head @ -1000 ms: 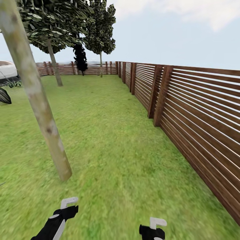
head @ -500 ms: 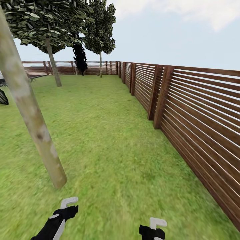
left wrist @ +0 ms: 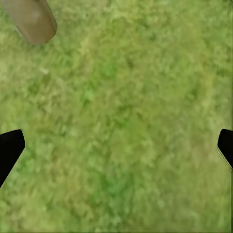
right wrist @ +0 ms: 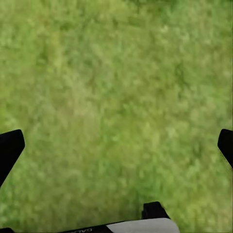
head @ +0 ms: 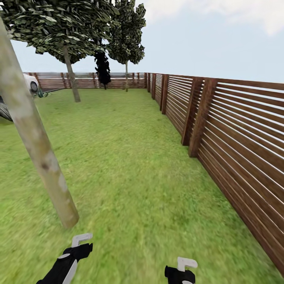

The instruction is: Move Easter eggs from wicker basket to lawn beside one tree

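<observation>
Boundary: brown slat fence (head: 236,130) along right and far side | Sky: pale blue, light cloud | Far end: dark cypress (head: 103,69)

The lawn (head: 130,165) is bright green, mottled with yellower and darker patches, and the near tree (head: 37,146) has a pale grey-beige trunk blotched with whitish and brown spots, its base showing tan-brown in the left wrist view (left wrist: 31,19). The fence (head: 236,150) is dark reddish-brown in horizontal slats with pale gaps between them, the far trees (head: 126,31) carry dark green speckled crowns, and a near-black shrub (head: 102,69) stands before the far fence under a pale blue sky (head: 205,43) with white cloud. The left gripper (head: 81,238) and right gripper (head: 185,262) have black fingers
</observation>
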You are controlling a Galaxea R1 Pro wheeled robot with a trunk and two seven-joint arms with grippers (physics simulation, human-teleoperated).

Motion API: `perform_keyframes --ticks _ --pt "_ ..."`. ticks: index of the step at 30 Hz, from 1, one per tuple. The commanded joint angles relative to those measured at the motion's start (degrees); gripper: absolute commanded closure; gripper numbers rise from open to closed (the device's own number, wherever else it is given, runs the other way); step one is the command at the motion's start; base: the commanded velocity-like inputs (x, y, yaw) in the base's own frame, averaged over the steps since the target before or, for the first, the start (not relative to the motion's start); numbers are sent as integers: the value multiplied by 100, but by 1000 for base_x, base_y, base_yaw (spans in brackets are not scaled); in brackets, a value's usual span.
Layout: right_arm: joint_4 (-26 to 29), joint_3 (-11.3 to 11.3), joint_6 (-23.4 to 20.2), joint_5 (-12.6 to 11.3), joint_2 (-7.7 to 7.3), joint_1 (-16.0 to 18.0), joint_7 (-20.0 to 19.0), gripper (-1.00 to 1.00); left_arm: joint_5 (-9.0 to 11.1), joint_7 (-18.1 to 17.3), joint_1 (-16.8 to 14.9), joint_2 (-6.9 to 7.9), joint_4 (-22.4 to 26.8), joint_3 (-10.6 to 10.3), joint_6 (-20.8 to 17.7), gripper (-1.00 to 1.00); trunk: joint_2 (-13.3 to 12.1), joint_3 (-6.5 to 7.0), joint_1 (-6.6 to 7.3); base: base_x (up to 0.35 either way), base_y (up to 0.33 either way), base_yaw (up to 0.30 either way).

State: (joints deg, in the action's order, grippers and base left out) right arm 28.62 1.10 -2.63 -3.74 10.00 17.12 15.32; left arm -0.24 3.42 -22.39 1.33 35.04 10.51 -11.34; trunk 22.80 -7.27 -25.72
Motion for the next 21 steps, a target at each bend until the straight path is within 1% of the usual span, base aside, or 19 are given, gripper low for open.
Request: perform_keyframes --ticks 1,13,16,21 --pt "12 13 -27 -39 0 2 25 -100 -2 10 -3 -1 12 4 -35 -100 12 -12 -6 294 -100 12" --pt "12 13 -27 -39 0 2 24 -100 -2 10 -3 -1 12 4 -35 -100 12 -12 -6 294 -100 6" --pt "12 13 -27 -39 0 2 26 -100 -2 10 -3 -1 12 4 -35 -100 12 -11 -6 294 -100 136" --pt "12 13 -27 -39 0 2 24 -100 -2 10 -3 -1 12 4 -35 -100 12 -2 -6 294 -100 218"
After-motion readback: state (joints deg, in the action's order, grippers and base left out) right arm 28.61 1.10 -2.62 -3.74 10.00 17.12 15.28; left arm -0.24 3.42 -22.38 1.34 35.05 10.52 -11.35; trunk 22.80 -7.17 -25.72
